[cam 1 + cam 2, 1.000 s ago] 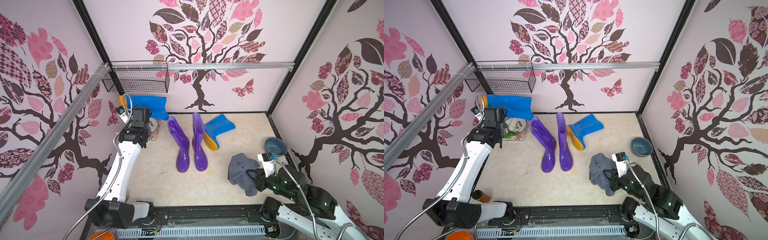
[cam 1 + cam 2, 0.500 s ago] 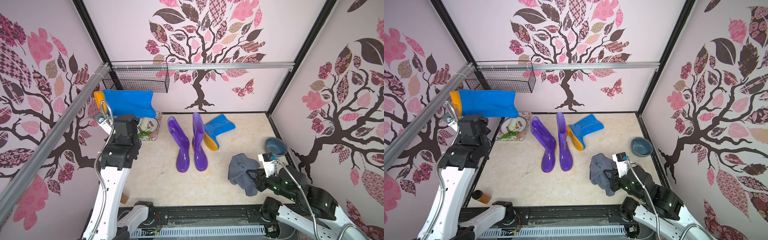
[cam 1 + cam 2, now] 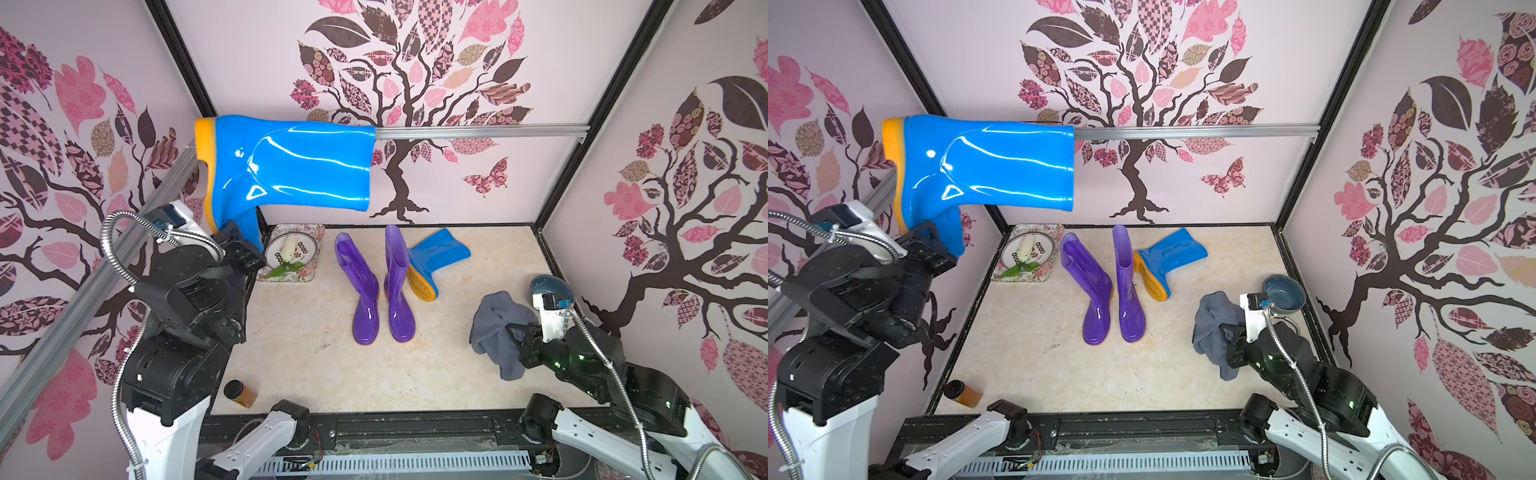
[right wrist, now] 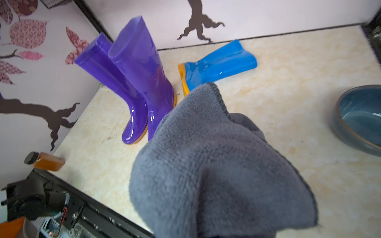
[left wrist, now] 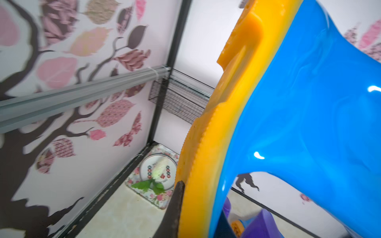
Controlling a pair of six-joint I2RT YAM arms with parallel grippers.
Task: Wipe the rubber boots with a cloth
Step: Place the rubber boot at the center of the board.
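Note:
My left gripper (image 3: 240, 237) (image 3: 935, 237) (image 5: 201, 206) is shut on the foot of a bright blue rubber boot (image 3: 291, 166) (image 3: 988, 166), one finger against its orange sole. That boot hangs high in the air, lying level with its shaft pointing right. Two purple boots (image 3: 365, 299) (image 3: 1128, 291) (image 4: 144, 82) stand mid-floor. Another blue boot (image 3: 436, 257) (image 3: 1171, 257) (image 4: 218, 63) lies on its side behind them. My right gripper (image 3: 515, 332) (image 3: 1227, 332) is shut on the grey-blue cloth (image 3: 494, 328) (image 3: 1212, 328) (image 4: 216, 164), which drapes over its fingers at the right.
A grey-blue bowl (image 3: 548, 284) (image 3: 1283, 293) (image 4: 362, 119) sits by the right wall behind the cloth. A floral tray (image 3: 291, 277) (image 3: 1025, 277) with a plate lies at the back left. A small amber bottle (image 3: 241, 392) (image 3: 963, 392) lies front left. A wire basket (image 5: 181, 101) hangs in the back left corner.
My left arm has lifted the blue boot from near the tray up high and towards the camera. The right arm and the cloth have moved slightly back.

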